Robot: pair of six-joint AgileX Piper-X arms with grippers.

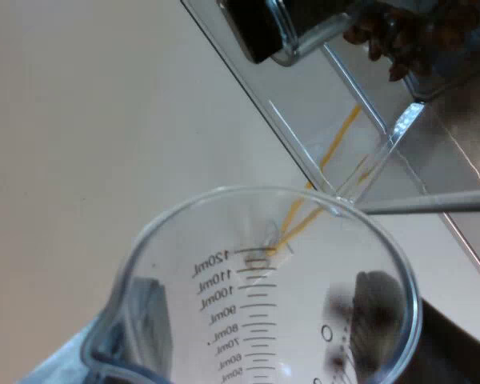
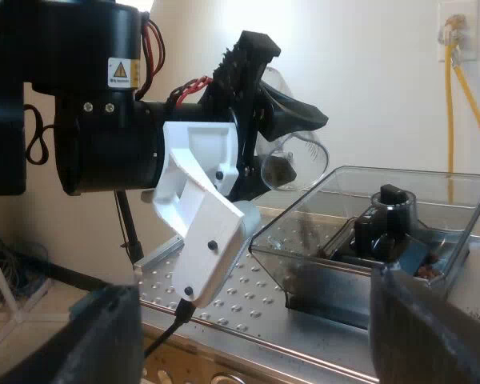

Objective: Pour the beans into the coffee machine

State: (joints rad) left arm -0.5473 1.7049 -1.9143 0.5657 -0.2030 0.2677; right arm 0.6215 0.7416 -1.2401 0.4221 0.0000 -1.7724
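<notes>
A clear measuring glass [image 1: 264, 264] with millilitre marks is tipped on its side, its mouth toward the clear bean hopper [image 1: 336, 136]. No beans show inside it. My left gripper [image 1: 256, 320] is shut on the glass, and its dark fingers [image 1: 372, 308] show through the wall. From the right wrist view, the left gripper [image 2: 256, 104] holds the glass [image 2: 292, 164] tilted over the hopper's [image 2: 432, 192] near corner. Brown beans [image 1: 408, 40] lie in the hopper. My right gripper [image 2: 264, 336] is open and holds nothing, low in front of the machine's top.
The hopper sits on the machine's dimpled metal top [image 2: 248, 308] and has a black knob [image 2: 388, 220] in its middle. A pale wall stands behind, with a yellow cable [image 2: 452, 104] running down it. My left arm's black body [image 2: 96, 104] fills the space beside the hopper.
</notes>
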